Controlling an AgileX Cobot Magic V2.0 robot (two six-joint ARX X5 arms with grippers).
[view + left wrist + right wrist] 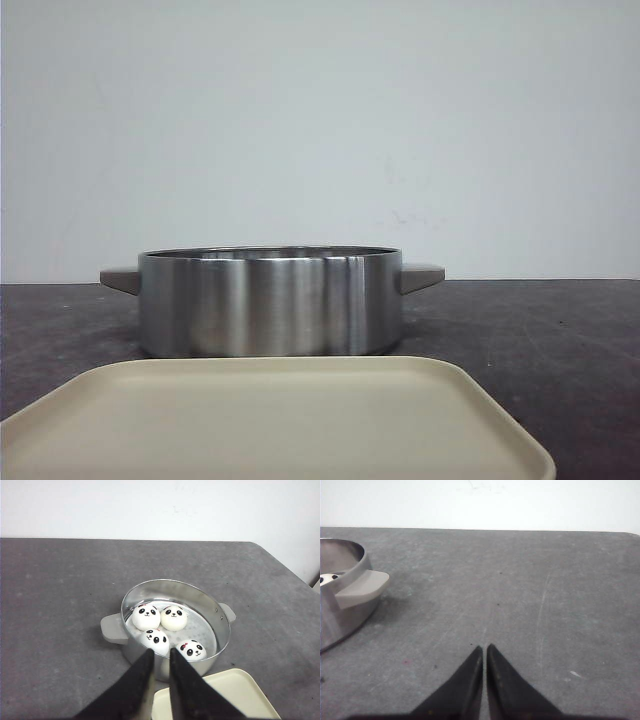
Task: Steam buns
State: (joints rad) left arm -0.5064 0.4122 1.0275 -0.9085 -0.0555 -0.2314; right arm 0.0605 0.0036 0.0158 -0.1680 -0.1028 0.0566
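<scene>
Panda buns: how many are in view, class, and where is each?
4, all in the steel pot: two side by side, and; two more, and. None seems hidden.
</scene>
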